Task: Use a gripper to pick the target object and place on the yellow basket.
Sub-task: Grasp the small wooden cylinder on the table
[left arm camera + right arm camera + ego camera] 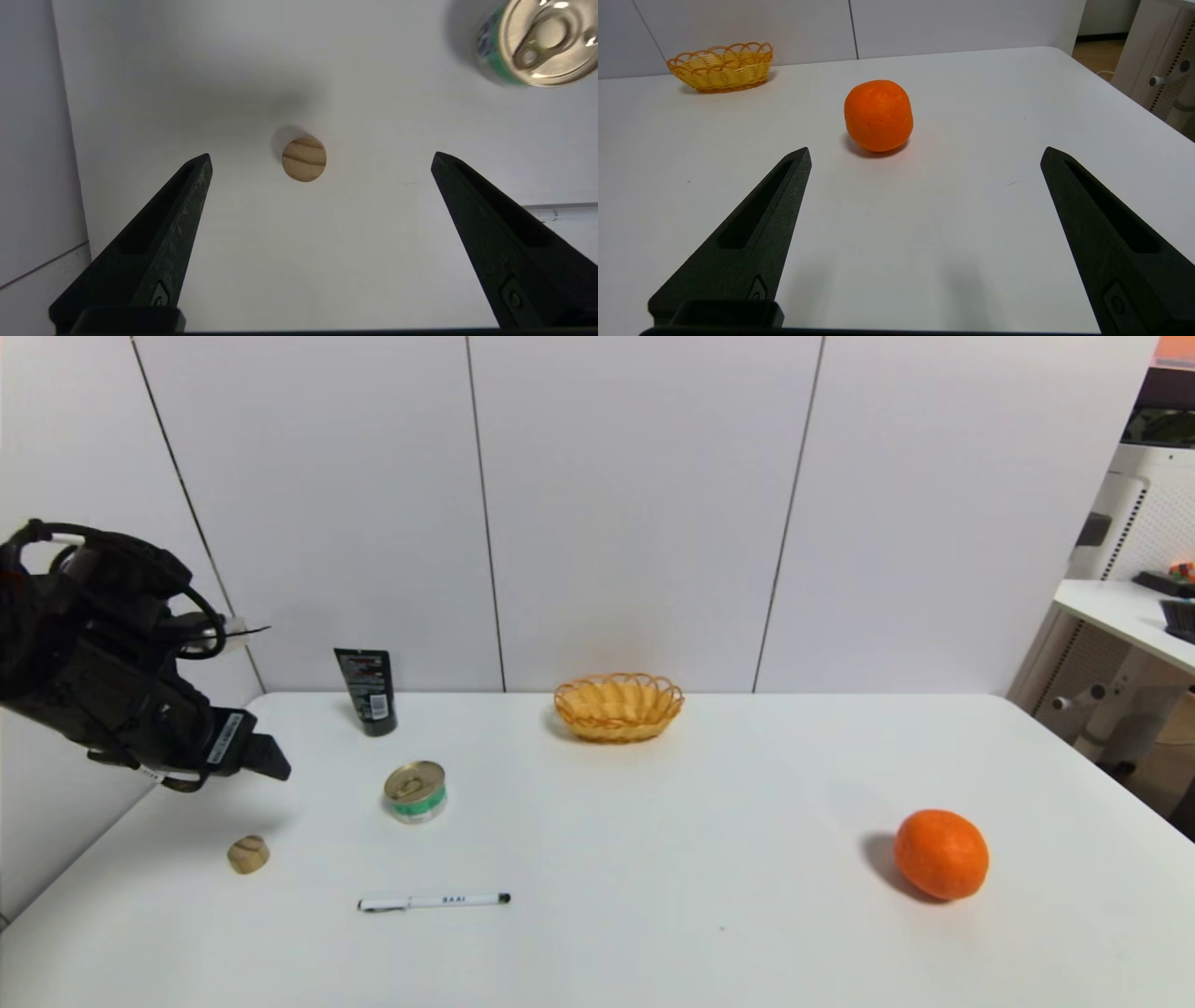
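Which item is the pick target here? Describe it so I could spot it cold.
On the white table, look to the robot's left, below the open left gripper. The target object is a small tan wooden lump, nearer than the gold-lidded can, beyond the pen, and smallest of the three.

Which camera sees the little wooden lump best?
The left wrist view: the wooden lump lies large between the left gripper's open jaws, grain showing. The head view shows it small near the table's left edge. The right wrist view misses it.
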